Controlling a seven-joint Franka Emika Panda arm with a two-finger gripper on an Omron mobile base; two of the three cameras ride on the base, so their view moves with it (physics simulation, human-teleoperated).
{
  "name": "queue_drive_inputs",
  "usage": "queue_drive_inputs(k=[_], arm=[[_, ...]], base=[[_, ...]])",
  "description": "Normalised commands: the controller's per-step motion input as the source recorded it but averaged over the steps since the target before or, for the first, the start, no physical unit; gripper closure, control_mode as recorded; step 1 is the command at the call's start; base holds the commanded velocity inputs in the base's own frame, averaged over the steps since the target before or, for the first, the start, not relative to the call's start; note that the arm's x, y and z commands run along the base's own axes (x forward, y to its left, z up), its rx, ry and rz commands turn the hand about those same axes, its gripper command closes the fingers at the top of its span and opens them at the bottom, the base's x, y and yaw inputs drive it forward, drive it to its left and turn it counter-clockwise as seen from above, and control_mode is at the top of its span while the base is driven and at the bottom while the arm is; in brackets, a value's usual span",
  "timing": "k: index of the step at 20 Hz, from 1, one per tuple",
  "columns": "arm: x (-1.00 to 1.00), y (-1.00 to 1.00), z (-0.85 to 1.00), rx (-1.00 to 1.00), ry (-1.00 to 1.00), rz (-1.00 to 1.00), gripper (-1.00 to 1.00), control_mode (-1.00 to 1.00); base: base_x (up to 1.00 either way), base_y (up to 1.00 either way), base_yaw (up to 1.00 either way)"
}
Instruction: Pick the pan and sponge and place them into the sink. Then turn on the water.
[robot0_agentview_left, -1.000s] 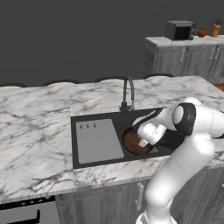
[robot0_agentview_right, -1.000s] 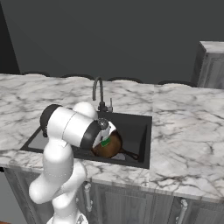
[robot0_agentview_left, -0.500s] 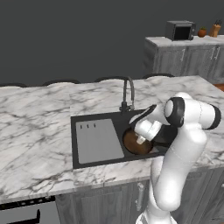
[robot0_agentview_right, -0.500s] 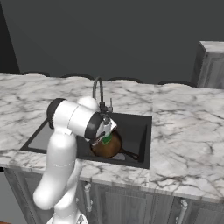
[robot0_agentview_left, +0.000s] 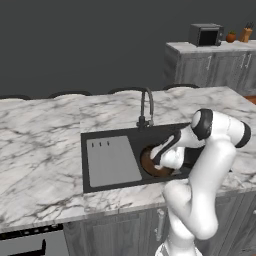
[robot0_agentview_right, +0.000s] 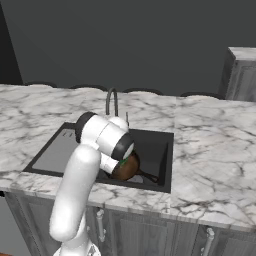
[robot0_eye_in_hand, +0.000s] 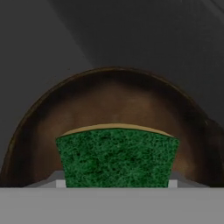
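Observation:
The brown pan (robot0_agentview_left: 150, 166) lies in the basin of the black sink (robot0_agentview_left: 107, 137), right of its grey ribbed drainboard (robot0_agentview_left: 112, 162). My gripper (robot0_agentview_left: 160, 158) reaches down into the basin just over the pan and is shut on the green-topped sponge (robot0_eye_in_hand: 117, 158). In the hand view the sponge hangs close in front of the pan's brown interior (robot0_eye_in_hand: 113, 103), and I cannot tell whether they touch. From the right, a sliver of green sponge (robot0_agentview_right: 121, 161) shows at the gripper (robot0_agentview_right: 119, 164) above the pan (robot0_agentview_right: 130, 169). No water falls from the dark faucet (robot0_agentview_left: 147, 102).
The pan's dark handle (robot0_agentview_right: 148, 176) points toward the basin's right wall. Marble counter (robot0_agentview_left: 40, 165) surrounds the sink. A microwave (robot0_agentview_left: 206, 34) sits on the far cabinet at the back right. The faucet (robot0_agentview_right: 111, 100) stands close behind my arm.
My arm's upper links have swung up and inward over the sink. The hand has stayed low over the pan with the sponge still in it.

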Motion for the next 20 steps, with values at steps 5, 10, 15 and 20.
queue_drive_inputs(k=[5,10,15,20], arm=[[0.0,0.04,-0.6,-0.02,-0.02,0.04,1.0,-1.0],[0.14,0.06,-0.4,-0.02,-0.06,0.03,1.0,-1.0],[0.19,0.08,-0.37,-0.02,-0.09,0.02,1.0,-1.0],[0.13,0.02,-0.52,-0.02,-0.08,0.03,1.0,-1.0]], base=[[0.0,0.0,0.0],[0.0,0.0,0.0],[0.0,0.0,0.0],[0.0,0.0,0.0]])
